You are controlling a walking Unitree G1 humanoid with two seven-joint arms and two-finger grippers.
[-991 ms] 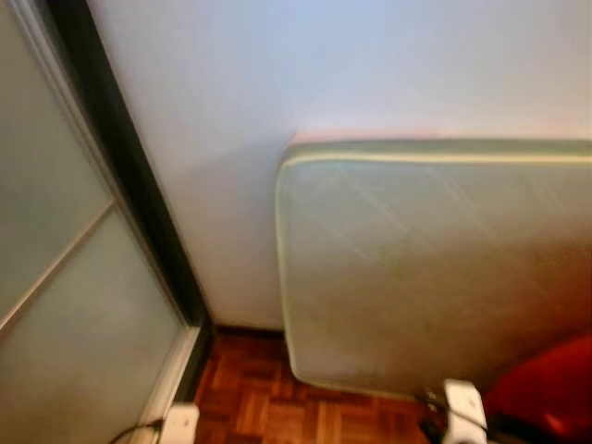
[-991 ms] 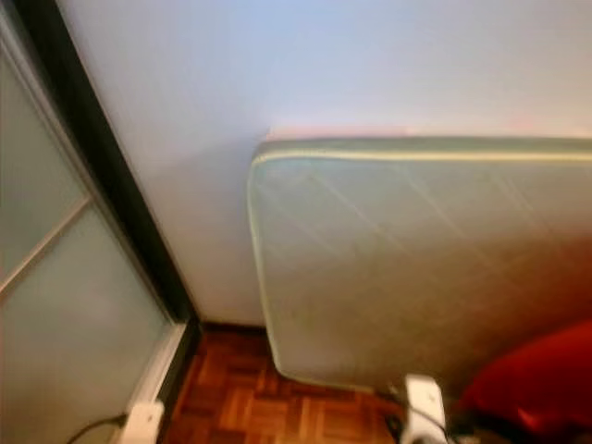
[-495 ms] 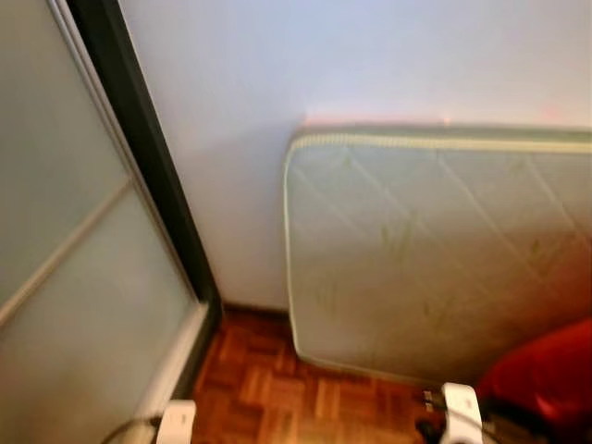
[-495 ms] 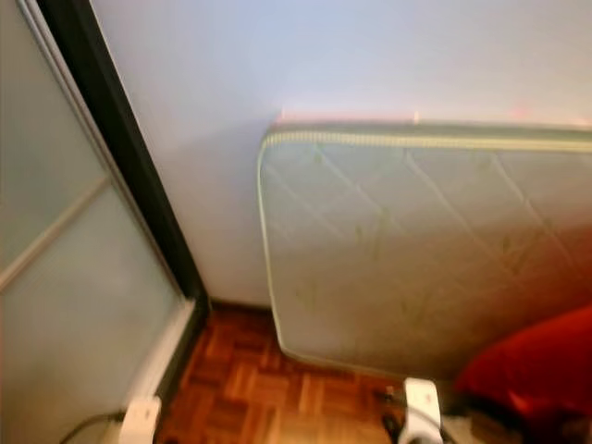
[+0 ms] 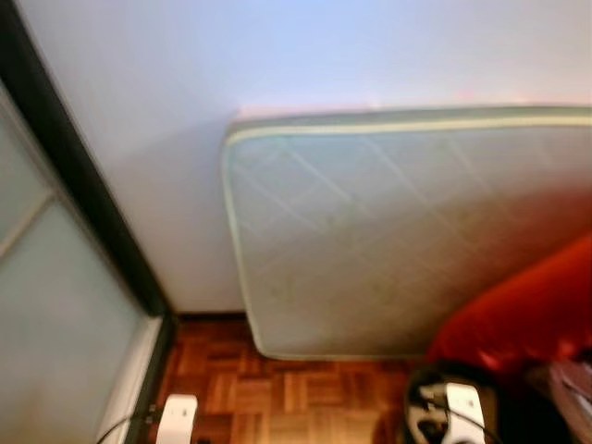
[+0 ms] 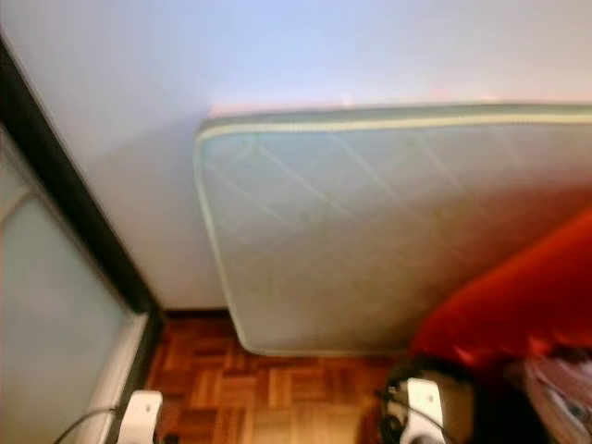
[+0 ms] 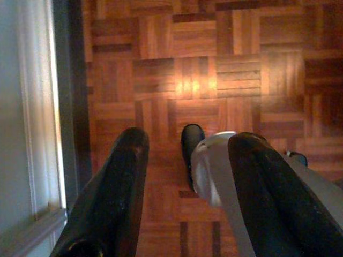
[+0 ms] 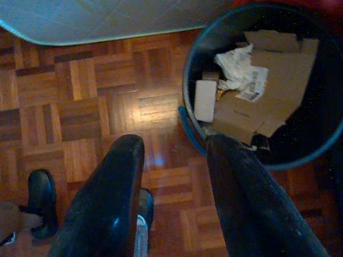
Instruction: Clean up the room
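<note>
The bin, holding cardboard and paper, stands on the floor just beside the mattress, under the right tool. Right and left tool both hang open, empty.

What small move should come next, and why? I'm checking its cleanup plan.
Probably tilt the head down: the eye views face the mattress and wall, while the right gripper, open and empty, hangs beside the bin of paper and cardboard.
</note>
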